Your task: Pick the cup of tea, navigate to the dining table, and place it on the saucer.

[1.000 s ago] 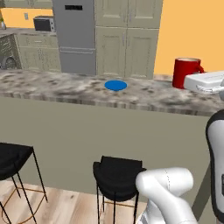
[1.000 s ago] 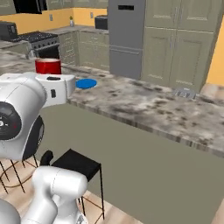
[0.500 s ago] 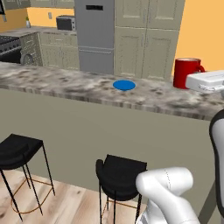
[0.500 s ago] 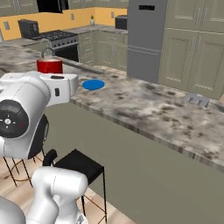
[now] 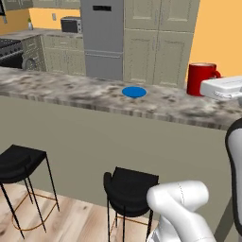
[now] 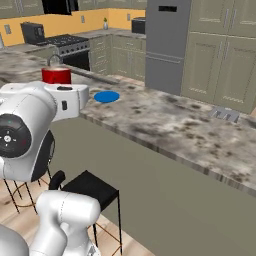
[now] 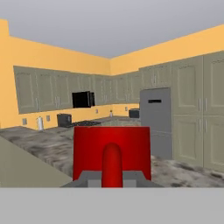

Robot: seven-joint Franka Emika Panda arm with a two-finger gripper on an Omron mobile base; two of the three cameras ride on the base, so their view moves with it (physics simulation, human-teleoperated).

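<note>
The cup [image 5: 201, 79] is being held up above the surface [image 5: 94, 97], well to the right of the saucer [image 5: 134, 91] in the left base view and to its left in the right base view, where the cup [image 6: 56, 75] is sitting just behind the white hand. In the hand view the cup [image 7: 112, 153] is being gripped close in front of the camera, its handle turned toward the lens. The fingers themselves are being hidden by the grey band and the cup, so their width cannot be read, though the cup is judged to be clamped between them.

The main risk is judged to be a misplaced set-down: the saucer is still well apart from the cup, so a release here would be putting the cup on bare marble. If the cup is being lowered off-centre, its base could be catching the saucer's edge and tipping. A fast sideways swing could also be spilling the tea or loosening the grip.
</note>
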